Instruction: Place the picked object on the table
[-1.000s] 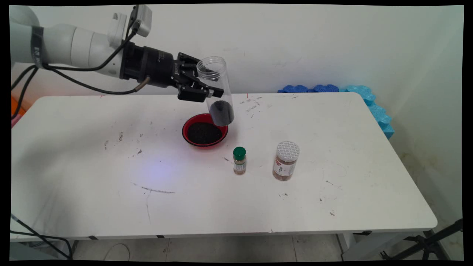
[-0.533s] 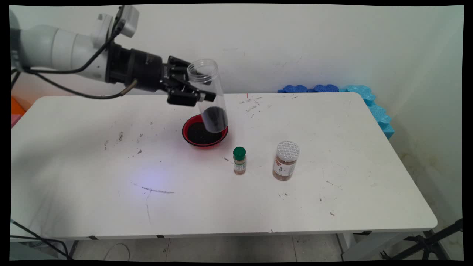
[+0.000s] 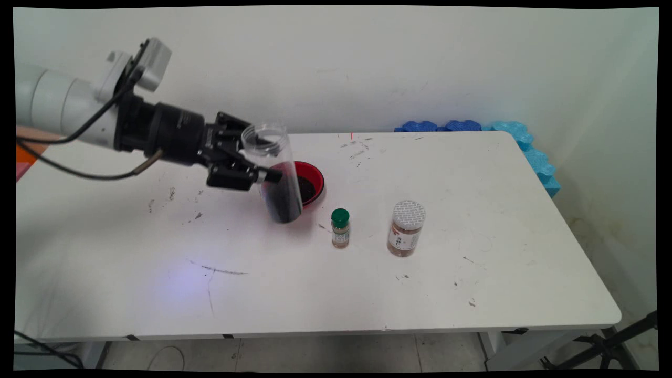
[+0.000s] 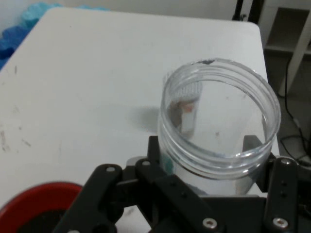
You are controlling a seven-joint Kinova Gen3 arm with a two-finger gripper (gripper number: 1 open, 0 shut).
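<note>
My gripper is shut on a tall clear plastic jar with no lid and some dark grains at its bottom. The jar hangs nearly upright, its base well above the table just in front and left of a red bowl holding dark grains. In the hand view the jar's open mouth sits between the fingers, with my gripper around its body and the red bowl at the lower left. A small green-capped spice bottle stands right of the jar.
A larger spice jar with a white cap stands right of the green-capped one. Blue foam pieces lie along the far right edge by the wall. The white table bears dark scuffs and scattered specks.
The arm has drawn back left, carrying the jar from above the bowl's far side to its near left, well above the table.
</note>
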